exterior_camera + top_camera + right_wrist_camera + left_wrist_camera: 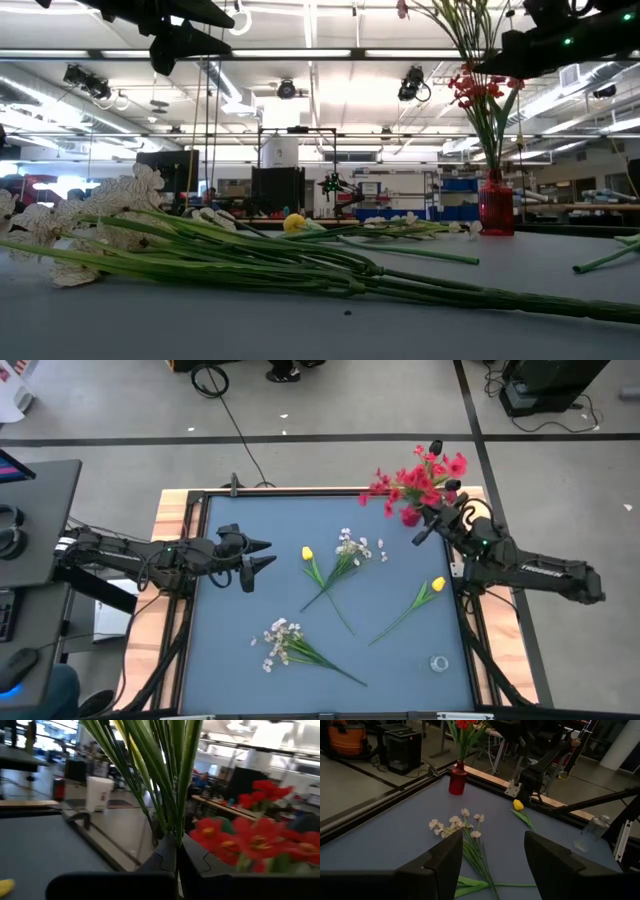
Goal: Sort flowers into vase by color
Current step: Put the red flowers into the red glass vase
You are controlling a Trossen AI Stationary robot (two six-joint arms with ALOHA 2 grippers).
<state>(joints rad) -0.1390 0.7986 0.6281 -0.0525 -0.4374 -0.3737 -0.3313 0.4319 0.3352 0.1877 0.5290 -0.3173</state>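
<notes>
Red vase (415, 518) hidden under red blossoms (420, 480) in high view. Blossoms (464, 723) cut by edge in left wrist view. In right wrist view, stems (160, 775) ran out of frame, blossoms (250, 840) blurred. Clear glass (439, 663) too small to tell details.

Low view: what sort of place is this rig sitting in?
Probably a big open robotics lab or workshop: rows of ceiling strip lights, shelving with blue bins behind, and loose cables on the grey floor around the table.

Glossy red glass vase (457, 778); matt table (240, 650).
</notes>
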